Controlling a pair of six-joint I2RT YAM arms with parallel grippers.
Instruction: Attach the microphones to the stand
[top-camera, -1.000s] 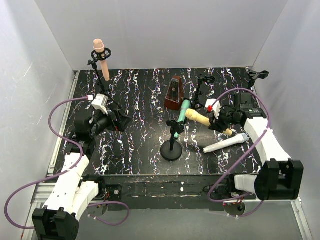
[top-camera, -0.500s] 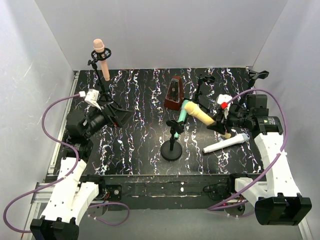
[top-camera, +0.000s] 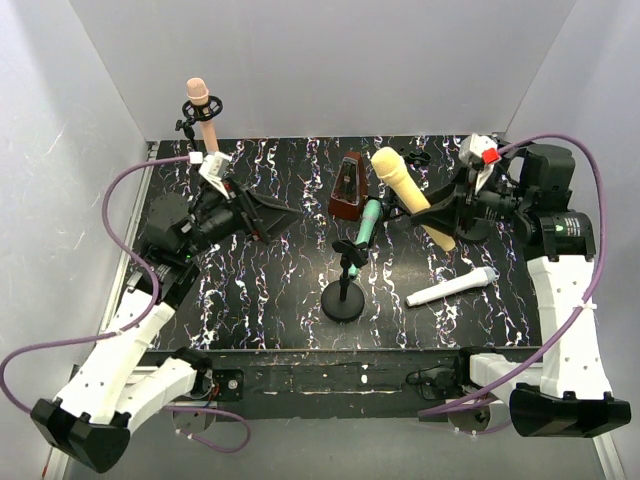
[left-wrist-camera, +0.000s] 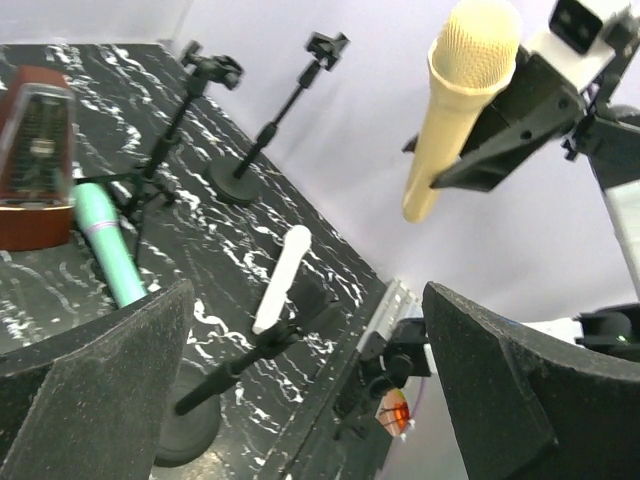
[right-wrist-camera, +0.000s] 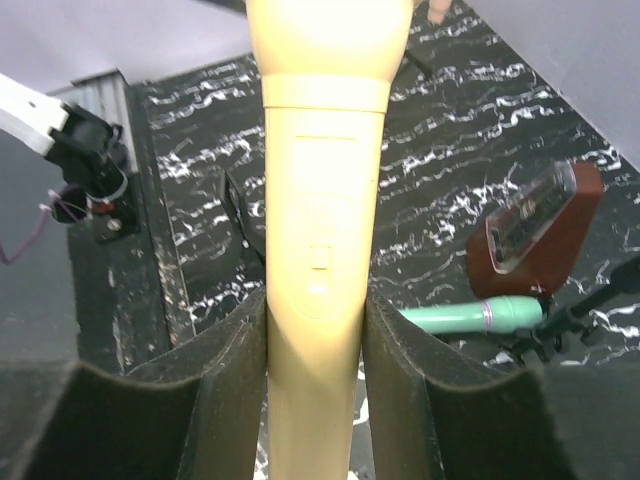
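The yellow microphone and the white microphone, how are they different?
The yellow microphone is pale yellow; the white microphone is white. The yellow microphone is up in the air, clamped in the right gripper with its head uppermost; the white microphone lies flat on the table with nothing holding it. Both have a rounded head and a tapering handle.

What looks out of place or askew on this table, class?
The brown metronome sits among the stands, the one thing that is neither microphone nor stand. The teal microphone and the white microphone lie loose on the table, unclipped. The yellow microphone hangs tilted in the right pincer.
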